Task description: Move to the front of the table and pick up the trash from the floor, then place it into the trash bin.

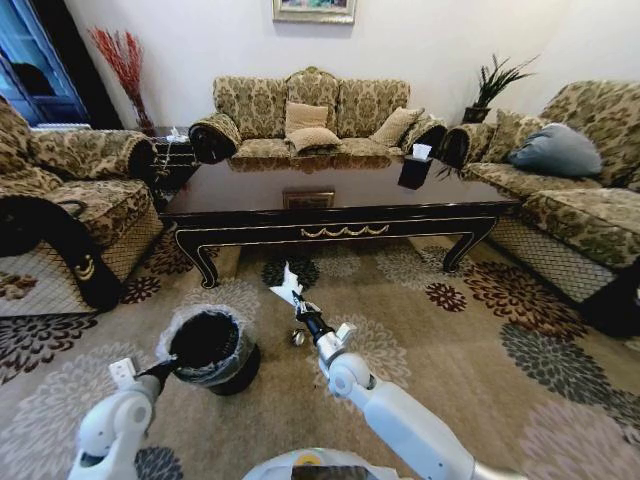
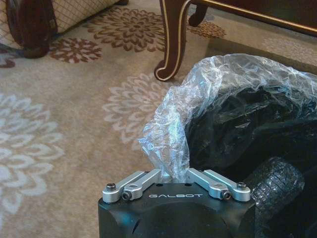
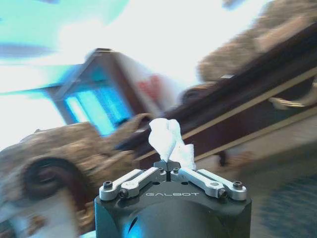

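The crumpled white paper napkin [image 1: 289, 289] [image 3: 169, 140] is lifted off the floor [image 1: 440, 350], with my right gripper [image 1: 303, 314] [image 3: 169, 166] shut on it, just right of the trash bin. A small shiny silvery ball [image 1: 297, 338] lies on the carpet below that gripper. The black trash bin [image 1: 206, 347] [image 2: 237, 134] stands at the lower left, its whitish bag [image 2: 173, 129] folded over the rim. My left gripper [image 1: 170, 368] [image 2: 173, 174] is at the bin's near rim, shut on a fold of the bag. The dark-brown table [image 1: 330, 195] stands behind.
Patterned sofas surround the table on the left [image 1: 70, 200], back [image 1: 315, 120] and right [image 1: 580, 200]. A black tissue box [image 1: 415, 170] sits on the table's right end. A curved table leg [image 2: 171, 44] stands close beyond the bin. Open carpet lies to the right.
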{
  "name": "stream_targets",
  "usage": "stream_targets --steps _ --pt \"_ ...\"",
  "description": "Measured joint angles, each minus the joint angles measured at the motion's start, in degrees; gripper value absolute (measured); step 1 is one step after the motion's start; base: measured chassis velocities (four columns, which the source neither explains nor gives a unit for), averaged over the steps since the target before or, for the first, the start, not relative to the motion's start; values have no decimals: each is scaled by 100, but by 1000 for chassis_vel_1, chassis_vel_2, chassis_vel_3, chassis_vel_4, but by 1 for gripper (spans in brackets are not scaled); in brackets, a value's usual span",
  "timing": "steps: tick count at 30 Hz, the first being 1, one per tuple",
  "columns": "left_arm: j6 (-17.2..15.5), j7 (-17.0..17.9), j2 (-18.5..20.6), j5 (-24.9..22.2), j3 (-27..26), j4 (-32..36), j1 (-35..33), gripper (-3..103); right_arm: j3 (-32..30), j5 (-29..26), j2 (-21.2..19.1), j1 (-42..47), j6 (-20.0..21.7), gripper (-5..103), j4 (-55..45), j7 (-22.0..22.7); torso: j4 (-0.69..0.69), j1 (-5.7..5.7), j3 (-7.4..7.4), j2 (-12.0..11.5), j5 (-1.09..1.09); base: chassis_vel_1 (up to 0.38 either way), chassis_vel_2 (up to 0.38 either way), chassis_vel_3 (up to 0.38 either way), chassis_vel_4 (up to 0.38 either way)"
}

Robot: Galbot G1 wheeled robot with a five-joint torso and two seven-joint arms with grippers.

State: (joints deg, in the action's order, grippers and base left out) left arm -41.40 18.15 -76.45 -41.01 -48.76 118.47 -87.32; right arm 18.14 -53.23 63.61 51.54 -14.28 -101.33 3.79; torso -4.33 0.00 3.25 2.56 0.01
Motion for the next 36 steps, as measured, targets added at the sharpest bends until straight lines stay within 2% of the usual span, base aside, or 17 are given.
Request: stream_targets --steps 1,6,13,22,29,33,34,36 --pt "8 12 -73 33 47 -13 21 2 118 24 -159 -21 -39 0 -106 -226 -1 0 0 0 -1 0 0 0 0" --pt "10 49 -258 36 159 -37 78 2 465 242 -435 -55 -132 0 -273 -601 0 0 0 0 0 0 0 0 0" --pt "5 89 -593 39 369 -10 112 2 875 750 -549 -20 -274 0 -314 -835 -1 0 0 0 0 0 0 0 0" --pt "4 93 -666 38 471 26 111 2 1111 969 -578 -4 -327 0 -375 -882 0 0 0 0 -1 0 0 0 0" --pt "21 93 -677 -2 509 61 109 2 1320 1383 -573 73 -429 0 -297 -903 0 0 0 0 -1 0 0 0 0" --pt "24 91 -678 -5 521 77 106 2 1389 1533 -545 89 -433 0 -225 -812 0 0 0 0 -1 0 0 0 0" --pt "25 91 -679 -5 523 93 100 2 1401 1617 -527 90 -434 -3 -181 -731 0 0 0 0 -1 0 0 0 0" --pt "26 90 -670 -6 525 134 78 2 1402 1690 -516 88 -434 6 -145 -665 0 0 0 0 -1 0 0 0 0"
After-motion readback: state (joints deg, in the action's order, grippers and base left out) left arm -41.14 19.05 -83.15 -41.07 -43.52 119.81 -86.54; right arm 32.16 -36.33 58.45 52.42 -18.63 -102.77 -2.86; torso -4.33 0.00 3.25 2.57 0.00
